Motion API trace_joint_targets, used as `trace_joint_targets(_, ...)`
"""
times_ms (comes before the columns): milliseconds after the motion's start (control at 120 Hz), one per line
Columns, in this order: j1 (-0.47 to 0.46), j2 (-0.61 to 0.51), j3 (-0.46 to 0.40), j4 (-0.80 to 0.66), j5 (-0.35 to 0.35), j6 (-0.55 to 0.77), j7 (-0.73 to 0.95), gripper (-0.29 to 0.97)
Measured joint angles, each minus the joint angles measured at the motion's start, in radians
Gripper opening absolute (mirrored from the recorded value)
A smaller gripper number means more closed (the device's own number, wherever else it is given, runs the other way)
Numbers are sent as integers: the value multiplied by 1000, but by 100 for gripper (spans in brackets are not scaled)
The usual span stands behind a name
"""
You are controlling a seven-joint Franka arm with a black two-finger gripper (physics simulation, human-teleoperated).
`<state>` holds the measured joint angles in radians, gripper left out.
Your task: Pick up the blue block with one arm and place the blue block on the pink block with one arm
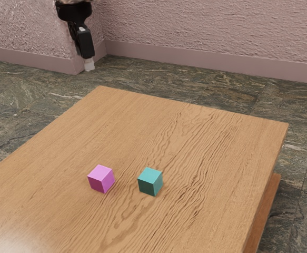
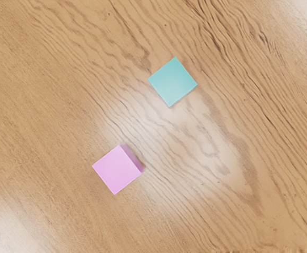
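**Arm up high at the back, both blocks sitting on the table**

The gripper [image 1: 89, 64] is hanging near the exterior view's upper left, in front of the wall [image 1: 206, 26]. It is pointing downward and sitting well apart from everything on the table [image 1: 195, 132]. How far the claw is standing open, I cannot tell from here. It is carrying nothing, because both blocks are resting down on the wood.

The blue block [image 1: 150, 181], really more of a blue-green shade, is lying flat on the tabletop toward the near side, roughly mid-width. The pink block [image 1: 101, 178] is sitting near it, toward the exterior view's left. A strip of bare wood is showing between the 2, so they are not touching. Each cube is turned so that a vertical edge is facing the camera.

Over on the wrist camera, we are looking down from high above on those same 2 cubes. The blue block [image 2: 172, 81] and the pink block [image 2: 118, 169] are showing their top faces as tilted squares, clearly apart. A pale patch of glare is spreading over the wood grain between them.

Around the table, a mottled grey-green stone floor [image 1: 27, 100] is running back to the rough pinkish wall and its skirting board [image 1: 211, 59].
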<state>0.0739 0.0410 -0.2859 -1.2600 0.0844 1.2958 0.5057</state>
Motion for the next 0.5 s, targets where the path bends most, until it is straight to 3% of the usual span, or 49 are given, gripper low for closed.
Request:
trace_joint_targets(92, -6, 29, 1, 0, -3, -4, 51, 68)
trace_joint_targets(250, 84, 15, -16, -9, -13, -10, 123, 68)
trace_joint_targets(500, 57, -65, -33, -401, -43, 79, 119, 68)
